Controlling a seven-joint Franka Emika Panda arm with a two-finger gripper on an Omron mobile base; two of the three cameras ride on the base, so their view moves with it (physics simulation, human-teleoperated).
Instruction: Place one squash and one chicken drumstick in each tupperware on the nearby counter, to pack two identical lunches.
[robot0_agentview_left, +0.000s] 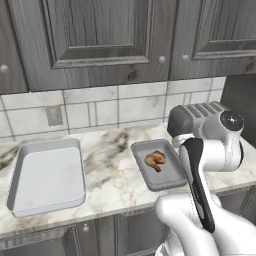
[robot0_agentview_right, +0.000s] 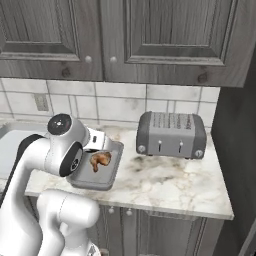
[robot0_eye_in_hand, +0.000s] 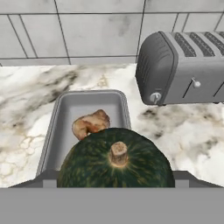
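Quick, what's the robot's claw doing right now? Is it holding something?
Claw: closed around the round green squash, holding it above the grey tupperware that already has a chicken drumstick in it.

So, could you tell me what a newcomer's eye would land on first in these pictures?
Probably the round dark green squash with its tan stem, looming large at the bottom of the hand view, just above the smaller grey tupperware. Next, the glossy brown chicken drumstick already lying in that tray, and the grey toaster standing to its right against the tiled wall. The larger pale tupperware sits farther left on the marble counter.
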